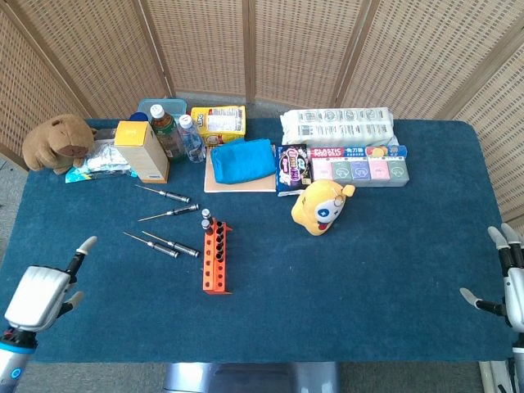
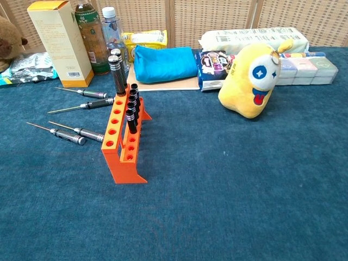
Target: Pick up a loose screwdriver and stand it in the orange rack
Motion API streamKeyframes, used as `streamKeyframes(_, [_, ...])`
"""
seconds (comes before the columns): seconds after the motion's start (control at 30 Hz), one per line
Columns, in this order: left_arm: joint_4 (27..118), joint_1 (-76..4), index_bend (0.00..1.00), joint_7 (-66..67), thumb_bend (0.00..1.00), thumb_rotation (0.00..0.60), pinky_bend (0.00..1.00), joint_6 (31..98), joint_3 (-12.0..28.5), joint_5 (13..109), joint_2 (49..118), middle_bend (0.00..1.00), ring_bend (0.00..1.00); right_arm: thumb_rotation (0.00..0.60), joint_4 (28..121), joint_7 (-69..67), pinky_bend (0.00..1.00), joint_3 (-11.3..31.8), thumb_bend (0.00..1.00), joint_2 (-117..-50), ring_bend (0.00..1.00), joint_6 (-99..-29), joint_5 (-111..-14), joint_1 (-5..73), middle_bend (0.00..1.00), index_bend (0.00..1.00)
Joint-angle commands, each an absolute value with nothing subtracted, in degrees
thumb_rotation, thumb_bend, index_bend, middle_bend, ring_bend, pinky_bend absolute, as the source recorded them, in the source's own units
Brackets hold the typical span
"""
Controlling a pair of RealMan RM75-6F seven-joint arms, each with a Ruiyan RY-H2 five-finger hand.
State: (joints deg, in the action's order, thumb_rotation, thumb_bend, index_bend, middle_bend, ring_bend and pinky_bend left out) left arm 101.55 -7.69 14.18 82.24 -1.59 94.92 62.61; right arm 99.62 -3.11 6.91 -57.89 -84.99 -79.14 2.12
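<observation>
Four loose screwdrivers lie flat on the blue table, just left of the orange rack. My left hand hovers at the front-left corner, fingers spread, empty. My right hand sits at the right edge, fingers apart, empty.

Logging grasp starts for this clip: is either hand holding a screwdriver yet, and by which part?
Nothing is held. The left hand and right hand are both empty at the table edges; all four loose screwdrivers lie on the cloth.

Four loose screwdrivers lie left of the orange rack — left hand spread, empty, well apart.
</observation>
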Motion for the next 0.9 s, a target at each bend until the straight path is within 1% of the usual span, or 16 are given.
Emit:
streamKeyframes(0.03, [101.5,-11.17,0.03,14.67,0.17,0.6,1.0,74.24,-1.06,89.24,63.88,1.0,1.0,0.6,99.38,-2.43,0.0,6.76,0.0,-58.09,0.0,-83.31,-78.13,2.77,0.0,0.0])
streamKeyframes(0.27, [103.76,-16.98,0.04,17.07,0.17,0.6,1.0,61.47,-0.24,80.89,63.49,1.0,1.0,0.6,98.68,-1.07,0.0,6.92,0.0,-58.76,0.0,-80.73,-75.76,3.74,0.0,0.0])
streamKeyframes(0.37, [104.85,-20.12,0.06,19.57,0.17,0.6,1.0,56.33,0.84,75.98,63.13,1.0,1.0,0.6,98.32,-0.78,0.0,7.16,0.0,-58.94,0.0,-79.99,-74.61,4.0,0.0,0.0])
streamKeyframes(0.53, [105.59,-24.51,0.12,25.7,0.17,0.6,1.0,52.07,1.92,70.9,63.56,1.0,1.0,0.6,97.98,-0.48,0.0,7.44,0.0,-58.97,0.0,-79.73,-73.55,4.05,0.0,0.0])
streamKeyframes(0.7, [106.87,-28.5,0.13,31.41,0.17,0.6,1.0,49.33,2.44,65.8,63.87,1.0,1.0,0.6,97.95,-0.34,0.0,7.48,0.0,-58.82,0.0,-79.38,-73.01,4.1,0.0,0.0])
streamKeyframes(0.9, [106.55,-32.2,0.13,35.97,0.17,0.6,1.0,47.16,1.43,60.88,65.66,1.0,1.0,0.6,98.01,-0.51,0.0,7.51,0.0,-58.64,0.0,-79.15,-72.81,4.14,0.0,0.0])
